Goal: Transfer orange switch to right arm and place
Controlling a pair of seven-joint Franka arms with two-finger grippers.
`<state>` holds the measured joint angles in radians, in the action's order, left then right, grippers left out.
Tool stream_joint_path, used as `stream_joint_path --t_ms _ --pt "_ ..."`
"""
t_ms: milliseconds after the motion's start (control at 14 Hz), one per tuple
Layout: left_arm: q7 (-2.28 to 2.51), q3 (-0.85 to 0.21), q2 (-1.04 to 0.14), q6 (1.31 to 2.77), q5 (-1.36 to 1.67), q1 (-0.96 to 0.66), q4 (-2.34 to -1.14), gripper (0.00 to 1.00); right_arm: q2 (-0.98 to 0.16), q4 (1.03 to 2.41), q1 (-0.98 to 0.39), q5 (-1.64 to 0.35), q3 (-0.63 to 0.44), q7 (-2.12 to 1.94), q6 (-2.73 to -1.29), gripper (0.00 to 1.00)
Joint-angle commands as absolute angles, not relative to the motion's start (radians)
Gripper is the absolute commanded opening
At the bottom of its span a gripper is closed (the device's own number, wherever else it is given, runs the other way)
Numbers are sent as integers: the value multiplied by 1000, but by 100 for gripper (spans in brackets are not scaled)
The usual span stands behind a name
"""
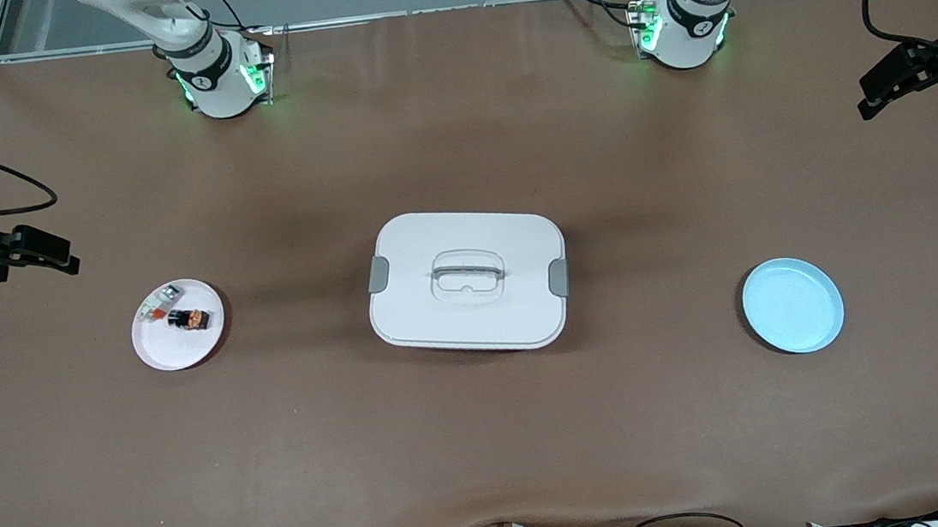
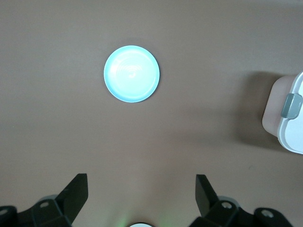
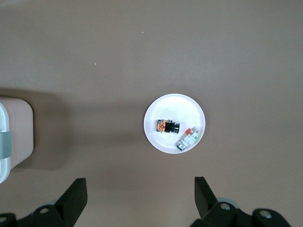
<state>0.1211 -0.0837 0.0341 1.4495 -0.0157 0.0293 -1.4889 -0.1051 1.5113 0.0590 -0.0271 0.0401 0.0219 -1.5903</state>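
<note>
The orange switch (image 1: 188, 319), a tiny black box with orange markings, lies on a small white plate (image 1: 177, 356) toward the right arm's end of the table. It also shows in the right wrist view (image 3: 168, 126) on the plate (image 3: 173, 106). My right gripper (image 1: 59, 255) hangs open and empty over bare table near that plate; its jaws (image 3: 140, 184) stand wide apart. My left gripper (image 1: 871, 100) hangs open and empty over the table at the left arm's end (image 2: 142, 182).
A whitish-grey component with a red-orange part (image 1: 159, 304) shares the white plate (image 3: 188, 138). A white lidded box with grey clips (image 1: 467, 281) sits mid-table. An empty light-blue plate (image 1: 792, 305) lies toward the left arm's end (image 2: 131, 74).
</note>
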Motion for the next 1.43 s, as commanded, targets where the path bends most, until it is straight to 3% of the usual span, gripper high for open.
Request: stream_joint_path --t_ms 0,573,1361 --pt "104 -83 31 1434 -18 34 -1468 100 -80 1523 55 -31 41 66 -1582 100" --pt "101 -80 29 1440 -12 46 -1477 100 -2 1609 77 -41 40 66 -1649 100" --pt "103 -118 43 1440 -6 40 -1500 100 17 1592 77 -44 41 83 -1629 100"
